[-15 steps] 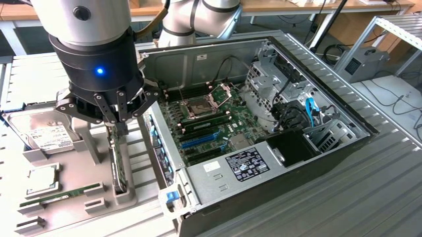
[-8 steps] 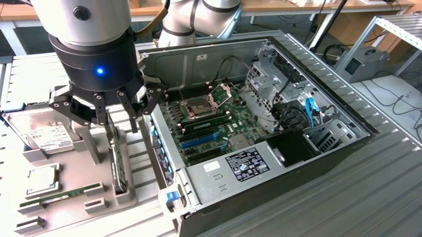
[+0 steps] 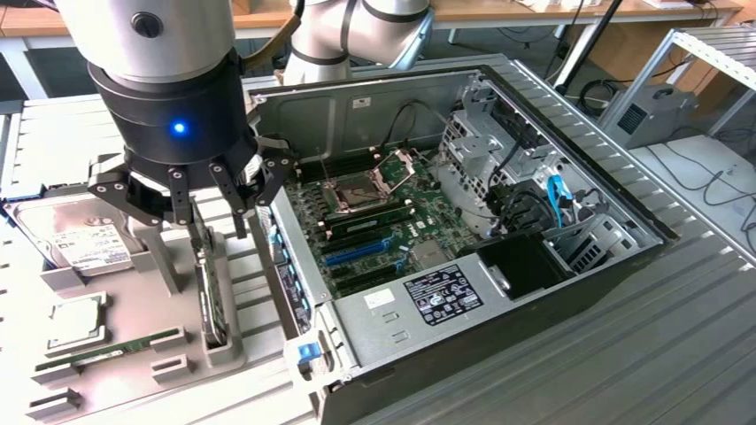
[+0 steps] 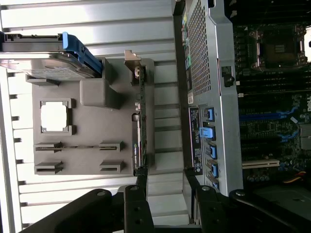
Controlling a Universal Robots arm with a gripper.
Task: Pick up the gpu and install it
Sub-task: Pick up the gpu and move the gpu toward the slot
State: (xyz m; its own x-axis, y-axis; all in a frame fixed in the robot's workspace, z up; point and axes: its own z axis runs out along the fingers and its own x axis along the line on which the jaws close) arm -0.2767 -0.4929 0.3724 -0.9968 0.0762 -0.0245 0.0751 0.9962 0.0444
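The gpu [image 3: 212,305] stands on its edge in a slot of the grey holder tray [image 3: 142,292], at the exterior view's left, beside the open computer case [image 3: 555,292]. In the wrist view the gpu [image 4: 139,133] is a thin dark strip with its silver bracket at the far end. My gripper [image 3: 209,226] hangs above and to the case side of the card, part open, with one black finger over the card's line and the other nearer the case, and not touching it. In the wrist view my gripper [image 4: 166,179] has one finger [image 4: 141,180] in line with the card's near end.
The tray also holds a silver hard drive [image 3: 71,241], a square processor [image 3: 73,324] and a green memory stick [image 3: 112,347]. The case's motherboard [image 3: 390,212] lies exposed, with blue expansion slots [image 3: 360,252] near the case wall next to the tray.
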